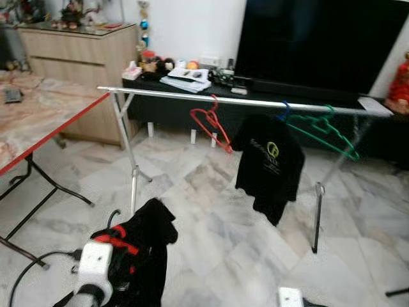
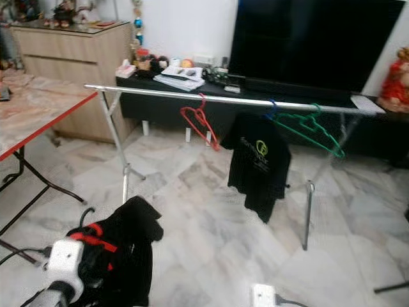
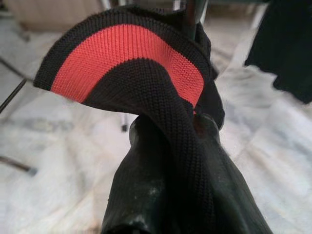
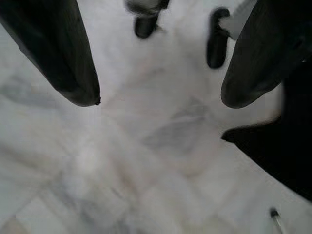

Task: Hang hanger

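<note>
At the lower left of the head view, the left gripper is closed tight on a black knitted garment with a red band, which is draped over a hanger whose dark metal hook pokes up beside it. The load is held low, well short of the rail, so the step in hand looks like carrying it toward the rack.

Across the middle of the frame runs a long silver clothes rail on thin metal legs. On it hang an empty red wire hanger, a black T-shirt with a yellow-green logo and an empty green plastic hanger.

The next move probably calls for raising the hook above the rail, then lowering it onto the bare stretch at upper left, clear of the red hanger.

The right gripper hangs with fingers wide apart, holding nothing, over white marble floor tiles.

A marble-topped folding table with a red edge stands at left, close to the approach.
</note>
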Controlling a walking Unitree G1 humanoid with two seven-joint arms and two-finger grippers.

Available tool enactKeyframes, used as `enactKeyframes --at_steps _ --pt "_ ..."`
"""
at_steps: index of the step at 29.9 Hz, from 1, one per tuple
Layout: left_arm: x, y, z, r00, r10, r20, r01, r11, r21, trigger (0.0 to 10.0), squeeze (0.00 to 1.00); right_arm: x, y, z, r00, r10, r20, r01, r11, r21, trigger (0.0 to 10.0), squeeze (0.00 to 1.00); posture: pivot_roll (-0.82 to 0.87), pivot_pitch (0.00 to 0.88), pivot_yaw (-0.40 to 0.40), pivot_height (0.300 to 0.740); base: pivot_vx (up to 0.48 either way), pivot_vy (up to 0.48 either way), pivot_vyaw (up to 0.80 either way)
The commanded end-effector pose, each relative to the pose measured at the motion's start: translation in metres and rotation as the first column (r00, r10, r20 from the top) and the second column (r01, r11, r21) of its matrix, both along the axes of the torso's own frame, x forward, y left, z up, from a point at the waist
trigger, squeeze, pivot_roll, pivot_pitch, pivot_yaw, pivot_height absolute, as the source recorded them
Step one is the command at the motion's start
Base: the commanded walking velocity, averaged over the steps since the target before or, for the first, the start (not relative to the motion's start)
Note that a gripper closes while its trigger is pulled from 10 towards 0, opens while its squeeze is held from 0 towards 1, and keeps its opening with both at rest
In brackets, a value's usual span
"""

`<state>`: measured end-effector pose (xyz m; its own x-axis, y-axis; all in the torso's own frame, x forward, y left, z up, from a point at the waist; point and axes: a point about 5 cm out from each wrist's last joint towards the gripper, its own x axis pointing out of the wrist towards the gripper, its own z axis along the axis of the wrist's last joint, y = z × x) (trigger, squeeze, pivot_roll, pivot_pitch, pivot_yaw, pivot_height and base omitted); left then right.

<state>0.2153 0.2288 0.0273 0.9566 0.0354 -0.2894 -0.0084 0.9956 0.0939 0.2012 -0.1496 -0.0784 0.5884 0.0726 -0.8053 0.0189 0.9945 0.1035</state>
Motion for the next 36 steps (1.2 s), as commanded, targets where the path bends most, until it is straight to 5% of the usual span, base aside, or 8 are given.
enactKeyframes --at_steps 1,12,36 --pt "0.006 -0.010 0.010 0.998 -0.032 0.051 0.033 0.999 -0.008 10.0 0.00 -0.007 -0.016 -0.003 1.000 -0.021 -0.017 0.020 0.999 -0.036 10.0 0.00 0.20 0.000 -0.054 0.740 0.382 0.000 0.00" --pt "-0.002 0.004 0.010 0.999 0.037 0.036 -0.037 0.999 -0.012 10.0 0.00 -0.012 -0.016 -0.005 1.000 -0.003 -0.030 0.002 0.999 -0.035 10.0 0.00 0.19 0.000 -0.047 0.740 0.480 0.000 0.00" --pt "0.012 -0.001 0.022 0.999 0.014 0.049 -0.013 1.000 -0.019 10.0 0.00 -0.010 -0.014 -0.004 0.999 -0.026 -0.021 0.026 1.000 -0.009 10.0 0.00 0.17 0.015 -0.038 0.740 0.480 0.000 0.00"
